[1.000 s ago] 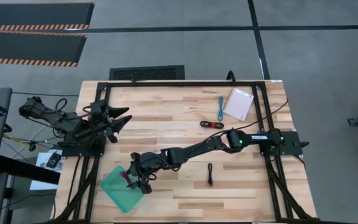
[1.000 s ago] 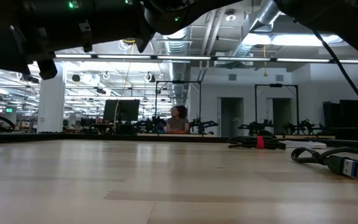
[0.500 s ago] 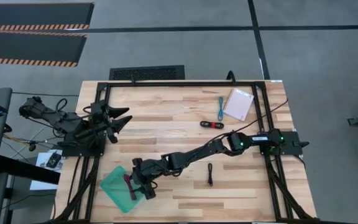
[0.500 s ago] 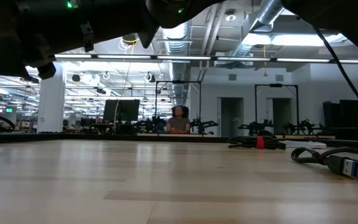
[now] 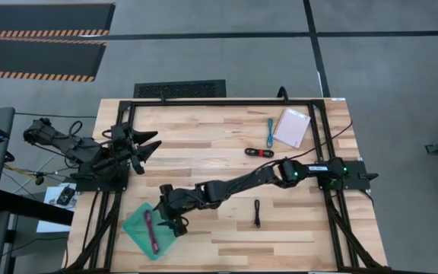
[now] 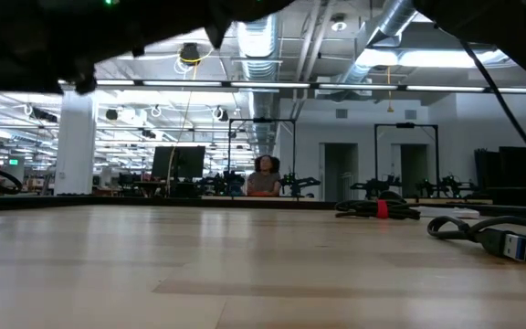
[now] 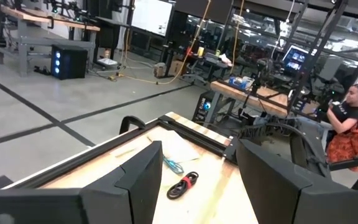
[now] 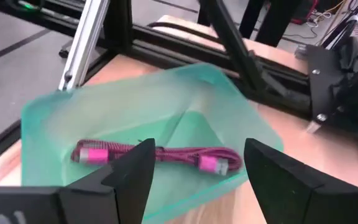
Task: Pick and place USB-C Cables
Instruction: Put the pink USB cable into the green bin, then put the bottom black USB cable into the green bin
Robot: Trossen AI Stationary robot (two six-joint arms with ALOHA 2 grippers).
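The magenta cable lies flat on the floor of the green tray near the table's front left; in the high view the magenta cable shows as a thin streak. My right gripper is open and hovers just above the tray's right edge, touching nothing. The teal cable, the black-and-red cable and the black cable lie on the wood. My left gripper is open and waits at the table's left edge.
A white-pink flat packet lies at the far right beside the teal cable. A black frame runs round the table top. In the low view the black-and-red cable and the black cable lie on the right. A person sits beyond the table.
My right gripper went toward the table's near edge over the green tray with the magenta cable, let it go, and still hovers there. The magenta cable now lies stretched out on the tray's floor, clear of the fingers.
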